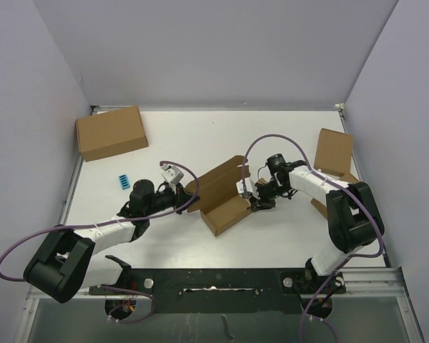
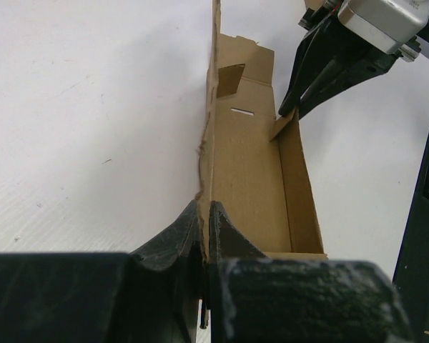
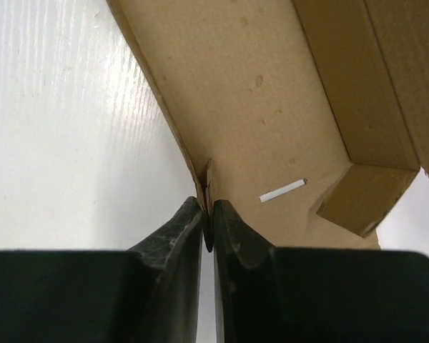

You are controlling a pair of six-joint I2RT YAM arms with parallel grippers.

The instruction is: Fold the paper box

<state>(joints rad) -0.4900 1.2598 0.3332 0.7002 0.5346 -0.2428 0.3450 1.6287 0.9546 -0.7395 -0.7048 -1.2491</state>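
Observation:
The paper box [image 1: 222, 193] is plain brown cardboard, half-folded into an open tray with raised walls, at the table's middle. My left gripper [image 1: 189, 201] is shut on its left side wall; the left wrist view shows the wall's edge [image 2: 205, 179] pinched between the fingers [image 2: 204, 214]. My right gripper [image 1: 254, 202] is slightly open around the box's right end wall; the right wrist view shows the cardboard edge [image 3: 207, 179] between its fingers [image 3: 208, 211]. The right gripper also shows in the left wrist view [image 2: 322, 68]. The box floor has a small slot [image 3: 282, 191].
A closed brown carton [image 1: 111, 132] lies at the back left. Another brown box [image 1: 334, 152] with flaps stands at the right, behind the right arm. A small blue object [image 1: 122, 182] lies behind the left arm. Grey walls enclose the table.

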